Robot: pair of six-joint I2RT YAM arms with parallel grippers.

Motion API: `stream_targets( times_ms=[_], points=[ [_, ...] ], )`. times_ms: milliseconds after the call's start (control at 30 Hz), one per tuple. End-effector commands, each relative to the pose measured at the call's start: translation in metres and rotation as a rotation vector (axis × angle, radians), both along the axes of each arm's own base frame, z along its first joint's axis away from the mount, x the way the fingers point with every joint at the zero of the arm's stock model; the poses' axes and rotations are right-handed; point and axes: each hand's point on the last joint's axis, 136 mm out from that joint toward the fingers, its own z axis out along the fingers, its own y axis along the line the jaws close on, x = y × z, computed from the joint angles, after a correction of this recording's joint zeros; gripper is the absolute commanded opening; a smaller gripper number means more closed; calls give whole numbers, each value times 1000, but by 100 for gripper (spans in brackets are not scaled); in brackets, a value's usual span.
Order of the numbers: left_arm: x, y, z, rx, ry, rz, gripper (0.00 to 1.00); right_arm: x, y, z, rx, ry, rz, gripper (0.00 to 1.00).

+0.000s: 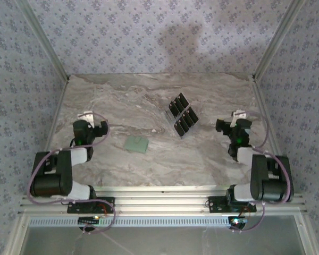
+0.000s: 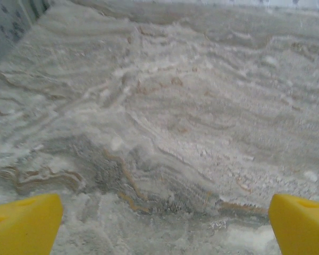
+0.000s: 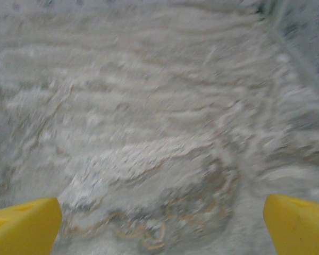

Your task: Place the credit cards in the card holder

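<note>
Green card holder (image 1: 136, 144) near dark credit cards (image 1: 182, 115)

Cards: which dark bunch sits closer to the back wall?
The smaller bunch. It lies right beside the bigger bunch, but on the side toward the back wall.

1. Bench (image 1: 149, 159): marble-pattern top, grey-beige veins, evenly lit.
2. Walls (image 1: 149, 32): pale wallpaper with a small repeating floral motif on the back and both sides.
3. Metal corner posts (image 1: 45, 42) at the back corners.
4. Slotted aluminium rail (image 1: 159, 199) along the near edge.
</note>
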Motion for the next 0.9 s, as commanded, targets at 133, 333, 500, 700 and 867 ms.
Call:
stream_targets(
  times_ms=[133,333,500,700,867],
  points=[
    [-9,22,69,-35,-17,173,100,-24,-39,63,282,45,-331,100],
    [-40,8,91,-219,77,228,100,-32,-15,98,560,55,-215,100],
    [-77,-7,70,-376,231,281,100,-46,79,129,461,125,125,91],
    [-107,-14,47,-483,314,338,100,-75,201,104,285,341,461,86],
    [-106,-16,42,-537,343,379,100,-87,298,74,72,475,694,83]
  ],
)
